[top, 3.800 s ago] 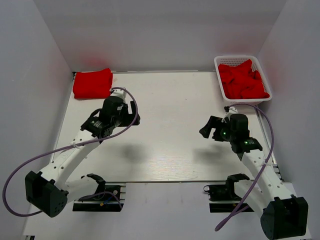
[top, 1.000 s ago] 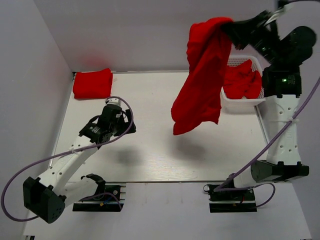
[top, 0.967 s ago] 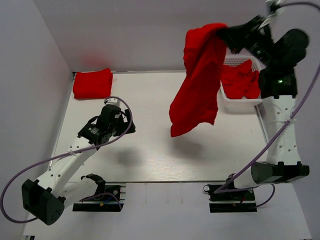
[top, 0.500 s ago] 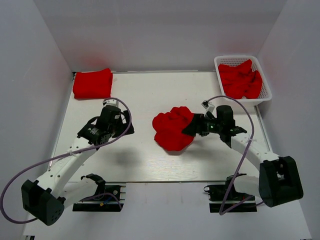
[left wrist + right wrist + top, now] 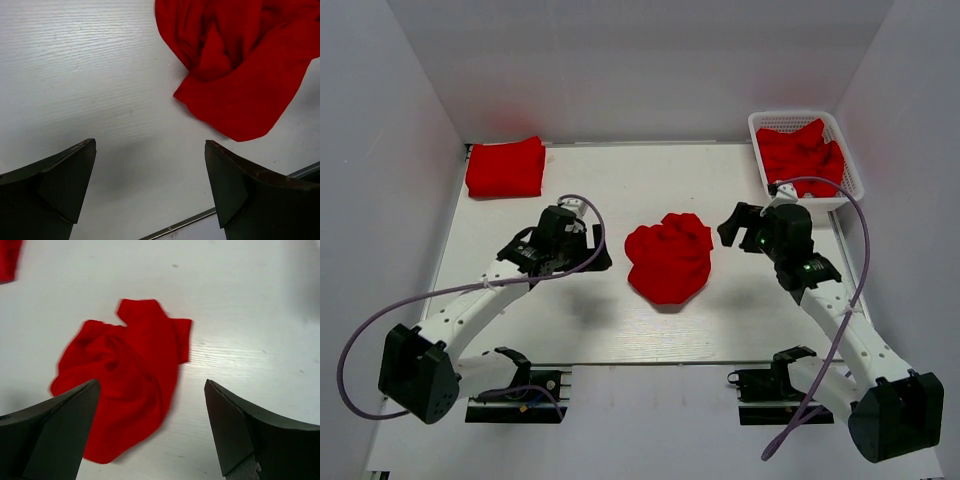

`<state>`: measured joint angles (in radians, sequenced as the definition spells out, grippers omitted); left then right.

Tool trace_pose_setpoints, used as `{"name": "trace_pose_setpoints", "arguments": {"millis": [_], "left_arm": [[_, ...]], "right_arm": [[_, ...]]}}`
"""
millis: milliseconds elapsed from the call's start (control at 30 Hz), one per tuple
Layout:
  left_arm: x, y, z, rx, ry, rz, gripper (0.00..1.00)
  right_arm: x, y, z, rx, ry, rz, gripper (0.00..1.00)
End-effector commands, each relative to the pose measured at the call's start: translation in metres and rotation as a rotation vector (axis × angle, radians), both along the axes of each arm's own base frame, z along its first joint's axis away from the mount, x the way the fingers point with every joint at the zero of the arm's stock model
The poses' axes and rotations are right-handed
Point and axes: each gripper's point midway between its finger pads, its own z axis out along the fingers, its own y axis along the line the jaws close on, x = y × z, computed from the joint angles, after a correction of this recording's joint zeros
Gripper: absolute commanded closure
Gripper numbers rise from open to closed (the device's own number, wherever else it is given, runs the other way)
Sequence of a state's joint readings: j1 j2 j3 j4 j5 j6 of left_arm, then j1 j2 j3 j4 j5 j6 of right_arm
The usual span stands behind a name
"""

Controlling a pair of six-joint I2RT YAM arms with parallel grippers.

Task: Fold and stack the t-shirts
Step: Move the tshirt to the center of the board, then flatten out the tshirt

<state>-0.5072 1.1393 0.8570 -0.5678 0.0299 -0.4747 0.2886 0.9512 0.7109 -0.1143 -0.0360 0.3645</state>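
T-shirt [image 5: 668, 262] lay crumpled mid-bench, waiting for you to spread it flat.
You had it in a bunched red heap at the middle of the bench [image 5: 580, 320], between both arms and touched by neither. A folded t-shirt [image 5: 505, 167] sat at the far-left corner, and more filled the white basket [image 5: 852, 190] at far right. Your left pincer [image 5: 149, 144] and right pincer [image 5: 151, 383] both stood with jaws wide apart, holding nothing. Flattening looked like the step in hand: next you'd need to find two corners in the soft creases and draw them apart.
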Motion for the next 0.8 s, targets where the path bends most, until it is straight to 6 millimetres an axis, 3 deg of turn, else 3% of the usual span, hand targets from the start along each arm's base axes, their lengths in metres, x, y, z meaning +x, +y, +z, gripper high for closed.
{"name": "trace_pose_setpoints", "arguments": {"millis": [0,33,67,133,167,233,267,300,333,433,533,567,767], "left_arm": [[0.007,-0.026,-0.001,-0.063,-0.005,-0.104,0.00],[0.017,-0.022,-0.011,-0.024,0.005,-0.073,0.00],[0.027,-0.022,-0.008,-0.006,-0.007,-0.053,0.00],[0.039,-0.014,-0.015,0.057,0.022,0.017,0.01],[0.053,-0.018,-0.019,0.080,0.030,0.031,0.03],[0.064,-0.019,-0.027,0.115,0.048,0.048,0.03],[0.076,-0.025,-0.024,0.113,0.032,0.041,0.03],[0.083,-0.025,-0.040,0.136,0.060,0.042,0.03],[0.093,-0.032,-0.038,0.120,0.051,0.034,0.03],[0.113,-0.038,-0.059,0.151,0.095,0.036,0.05],[0.125,-0.046,-0.072,0.170,0.119,0.007,0.12],[0.124,-0.050,-0.089,0.188,0.150,-0.004,0.12],[0.127,-0.068,-0.122,0.167,0.186,-0.073,0.26]], "right_arm": [[0.008,-0.038,-0.016,-0.101,0.081,-0.207,0.10],[0.011,-0.039,-0.011,-0.106,0.082,-0.214,0.10],[0.013,-0.039,-0.021,-0.122,0.120,-0.214,0.10],[0.018,-0.038,-0.019,-0.119,0.124,-0.219,0.10],[0.021,-0.038,-0.026,-0.128,0.145,-0.220,0.10],[0.028,-0.040,-0.021,-0.131,0.140,-0.226,0.10],[0.030,-0.040,-0.030,-0.145,0.168,-0.224,0.10],[0.035,-0.039,-0.024,-0.143,0.158,-0.222,0.10],[0.038,-0.038,-0.030,-0.149,0.175,-0.220,0.10],[0.048,-0.032,-0.035,-0.150,0.203,-0.200,0.10],[0.059,-0.026,-0.045,-0.164,0.234,-0.170,0.10],[0.063,-0.023,-0.044,-0.166,0.231,-0.164,0.10],[0.081,0.002,-0.067,-0.122,0.238,-0.050,0.10]]}}
